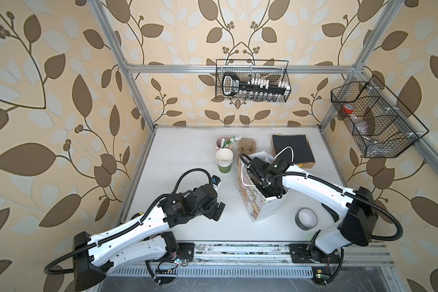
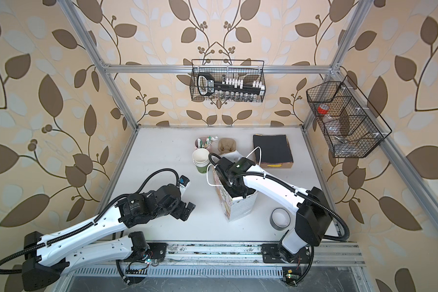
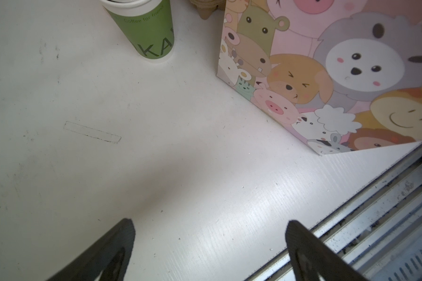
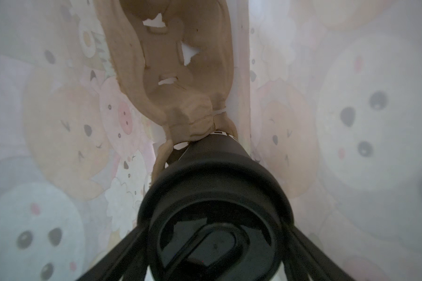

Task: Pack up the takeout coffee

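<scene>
Inside cartoon-animal gift bag: lidded takeout coffee, base touching pulp cup carrier, flanked by right jaws, clenched or released impossible to tell. Beside bag, over bench: left jaws spread, empty.

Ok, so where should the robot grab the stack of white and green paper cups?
The stack of white and green paper cups stands upright, so pinch the bottom cup's green wall from the side. Probably come in with the left pincer, from the side away from the cartoon-animal paper bag, which stands close beside it.
</scene>
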`<state>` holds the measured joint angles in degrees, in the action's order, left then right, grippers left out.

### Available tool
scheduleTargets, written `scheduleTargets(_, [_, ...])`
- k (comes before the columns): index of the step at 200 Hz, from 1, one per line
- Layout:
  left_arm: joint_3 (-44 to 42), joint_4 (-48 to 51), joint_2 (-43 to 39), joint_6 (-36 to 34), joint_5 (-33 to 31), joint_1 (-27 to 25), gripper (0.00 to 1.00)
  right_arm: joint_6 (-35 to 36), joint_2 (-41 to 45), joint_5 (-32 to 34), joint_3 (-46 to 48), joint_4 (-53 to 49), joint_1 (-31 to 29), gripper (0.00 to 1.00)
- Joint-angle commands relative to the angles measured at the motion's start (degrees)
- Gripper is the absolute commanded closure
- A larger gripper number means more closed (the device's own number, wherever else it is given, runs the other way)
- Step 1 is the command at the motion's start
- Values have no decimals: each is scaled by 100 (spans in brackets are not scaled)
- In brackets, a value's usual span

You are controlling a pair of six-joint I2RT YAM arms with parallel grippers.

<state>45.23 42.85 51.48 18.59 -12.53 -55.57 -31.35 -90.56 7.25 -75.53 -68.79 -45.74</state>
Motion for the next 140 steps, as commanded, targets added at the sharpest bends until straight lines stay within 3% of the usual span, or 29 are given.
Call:
scheduleTargets(1, [170,48,-111,94,-144,-54,1,59,-328,-376,369,32,-65,14])
scheduleTargets(140, [170,48,-97,107,-144,-50,1,72,-102,-165,-243,-420,12,9])
